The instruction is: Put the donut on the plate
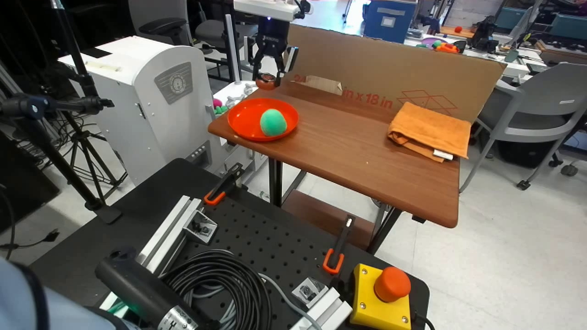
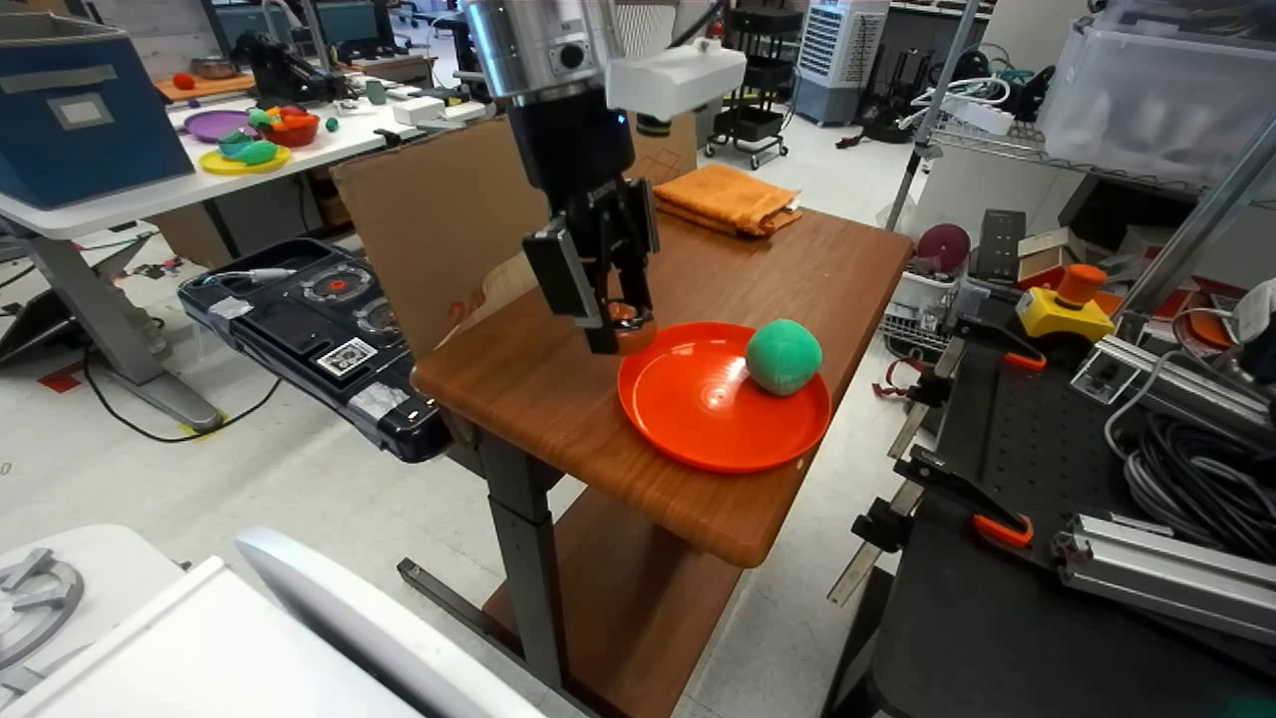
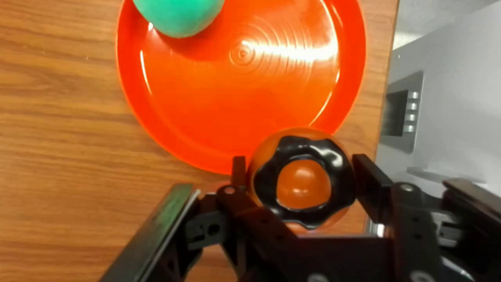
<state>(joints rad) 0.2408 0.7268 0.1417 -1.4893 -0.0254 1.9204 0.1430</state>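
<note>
At wrist-view five o'clock of the round red-orange plate (image 3: 219,105), the half-closed black gripper (image 3: 301,175) aptly side-grips the stiff-looking, glossy brown-and-black donut (image 3: 303,182).

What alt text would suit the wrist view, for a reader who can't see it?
A donut with glossy black icing, held between dark fingers, hides part of the lower rim of a shallow red-orange plate. A green ball sits on the plate at upper left, cut off by the frame, with wood-grain tabletop beneath.
</note>
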